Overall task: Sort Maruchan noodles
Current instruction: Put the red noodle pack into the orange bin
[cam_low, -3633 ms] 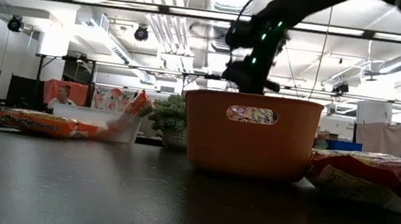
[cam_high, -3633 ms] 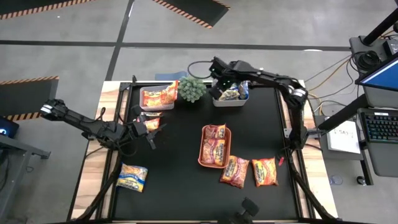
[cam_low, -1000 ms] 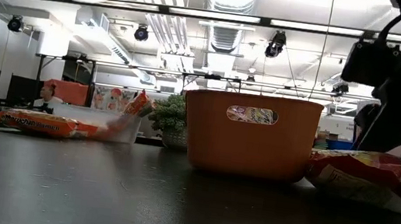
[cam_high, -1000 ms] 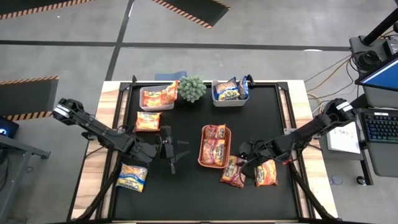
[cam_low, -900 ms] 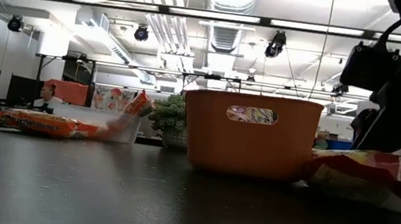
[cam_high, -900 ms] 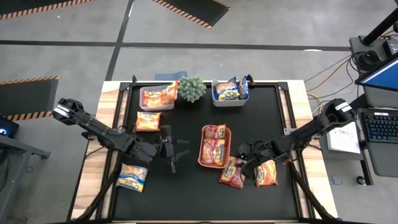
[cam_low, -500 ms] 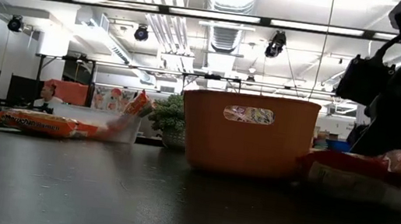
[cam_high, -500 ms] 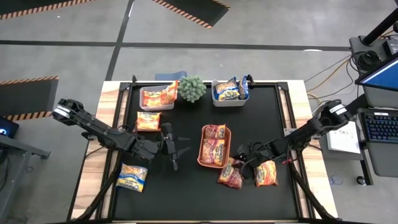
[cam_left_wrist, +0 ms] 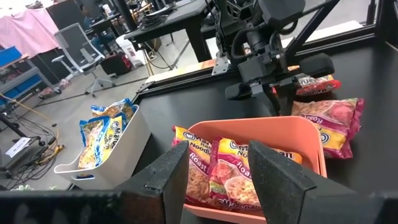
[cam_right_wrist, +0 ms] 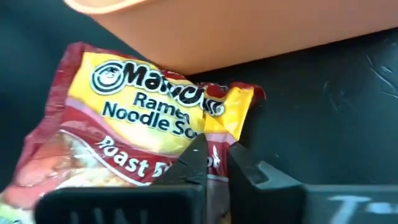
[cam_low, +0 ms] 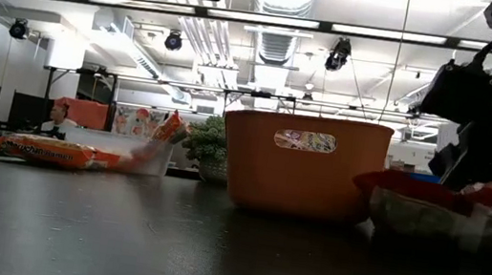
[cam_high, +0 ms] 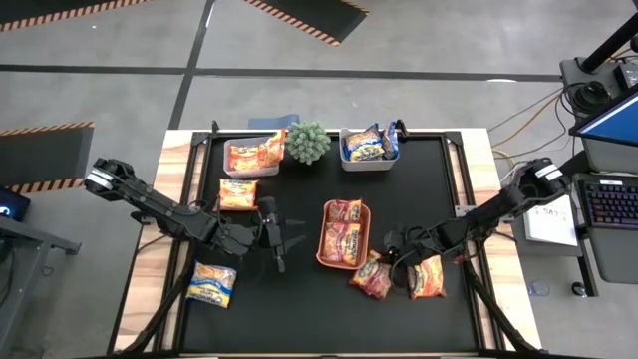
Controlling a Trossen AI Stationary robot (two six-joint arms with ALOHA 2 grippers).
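Right tool [cam_high: 391,261] pinched shut on the red packet's [cam_high: 372,276] edge beside the tray [cam_high: 326,261]; light, crinkly, slippery film, best gripped at the seam.

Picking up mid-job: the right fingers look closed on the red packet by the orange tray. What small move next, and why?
Probably lift it. The right gripper is shut on the dark red packet's edge, beside the orange tray holding matching red packets, so raising it should clear the rim.
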